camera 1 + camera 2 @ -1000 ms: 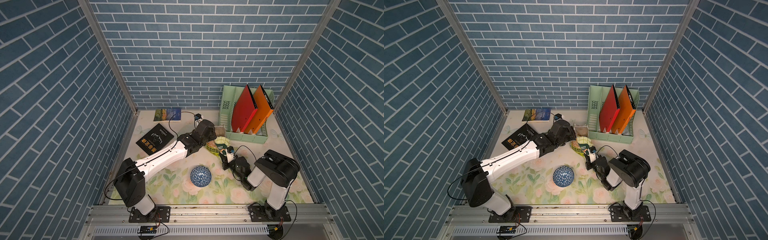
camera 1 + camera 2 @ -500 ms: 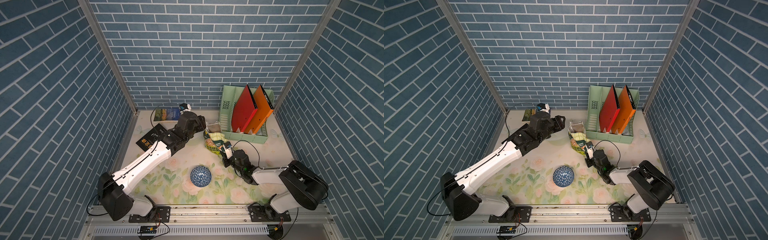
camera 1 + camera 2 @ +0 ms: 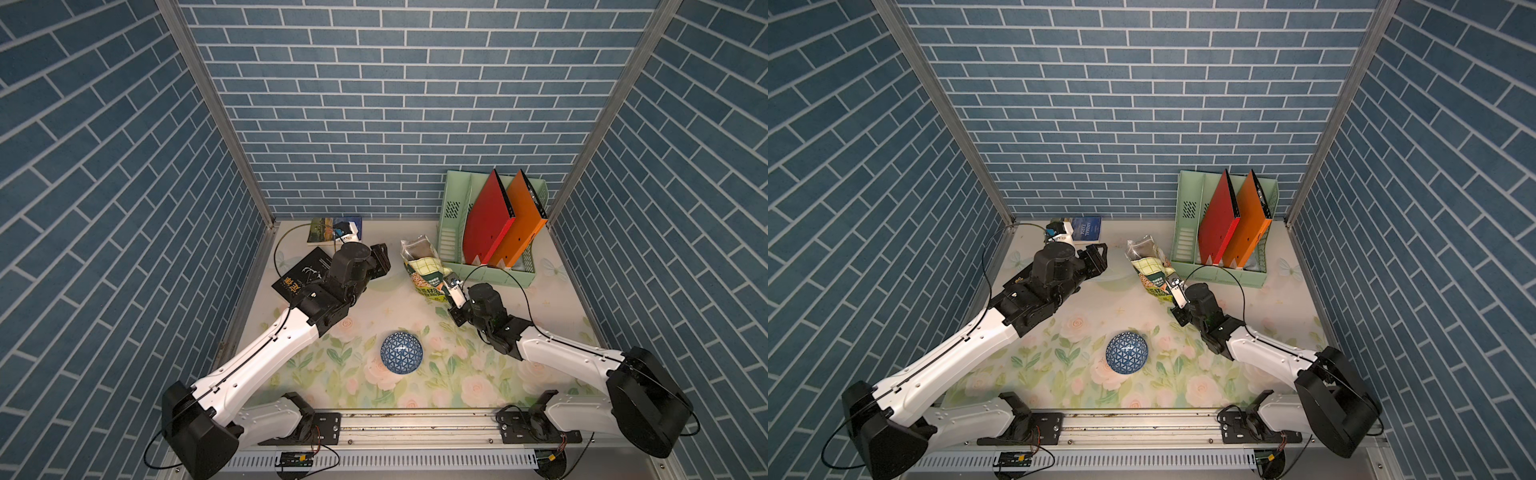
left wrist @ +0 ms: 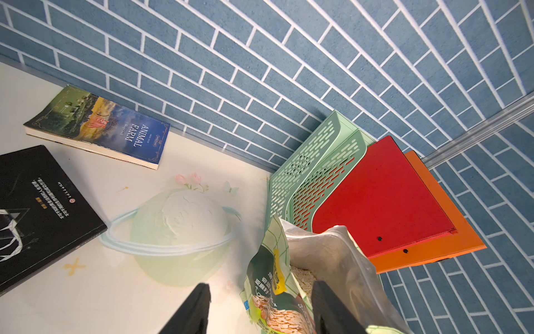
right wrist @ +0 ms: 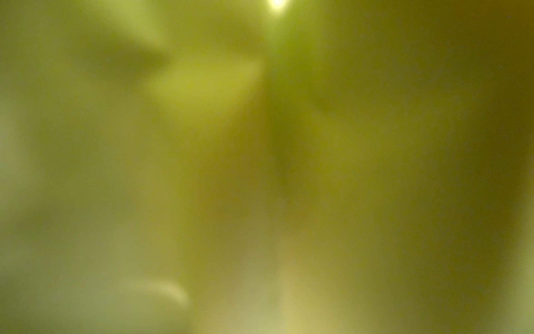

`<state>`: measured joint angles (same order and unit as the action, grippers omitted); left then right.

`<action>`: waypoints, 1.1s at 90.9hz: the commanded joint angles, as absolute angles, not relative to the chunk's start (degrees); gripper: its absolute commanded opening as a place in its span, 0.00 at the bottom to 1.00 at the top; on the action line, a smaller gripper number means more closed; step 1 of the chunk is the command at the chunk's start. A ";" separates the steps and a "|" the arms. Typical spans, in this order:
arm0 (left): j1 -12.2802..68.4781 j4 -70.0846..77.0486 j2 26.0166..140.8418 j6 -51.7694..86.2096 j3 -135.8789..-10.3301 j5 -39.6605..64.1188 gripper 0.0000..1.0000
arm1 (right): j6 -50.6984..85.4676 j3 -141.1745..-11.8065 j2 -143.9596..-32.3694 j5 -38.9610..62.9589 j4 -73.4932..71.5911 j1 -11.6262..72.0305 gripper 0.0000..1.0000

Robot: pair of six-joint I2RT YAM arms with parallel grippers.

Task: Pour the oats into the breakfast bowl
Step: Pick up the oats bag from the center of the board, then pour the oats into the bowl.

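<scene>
Pouch is held upright off the table by the right jaws, just beside the rack. Its top is open, and the oats show inside in the left wrist view.

Right jaws are narrow, clamped on the pouch's near lower edge. The right wrist view is all green blur, so that camera is hard up against the film. A low grip makes sense as a pivot: hold the base, tip the mouth over.

Left jaws are wide and hold nothing. They sit short of the pouch, aimed at its upper half, but are backing away from the floppy top.

Bowl sits alone mid-table, well apart from the pouch and clear of both arms. The pattern covers its whole top face, so it may be upside down; can't confirm. No oats in or around it, so the pour hasn't started.
</scene>
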<state>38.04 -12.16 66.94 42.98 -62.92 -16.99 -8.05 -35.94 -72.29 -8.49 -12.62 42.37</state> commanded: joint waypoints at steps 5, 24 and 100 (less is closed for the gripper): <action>37.64 -12.16 62.28 41.96 -62.39 -18.55 0.61 | -14.52 -45.37 -65.95 -11.64 -6.35 44.29 0.00; 37.67 -12.08 56.63 41.93 -59.54 -15.99 0.61 | -16.57 -53.72 -63.50 -16.40 10.54 47.07 0.00; 37.70 -2.91 48.38 50.97 -37.15 -4.86 0.59 | -20.91 -68.54 -57.85 -28.61 52.02 59.23 0.00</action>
<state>37.98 -4.84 48.31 49.91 -37.65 -6.83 -21.98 -64.99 -61.41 -26.85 53.63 58.13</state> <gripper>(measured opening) 0.596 0.211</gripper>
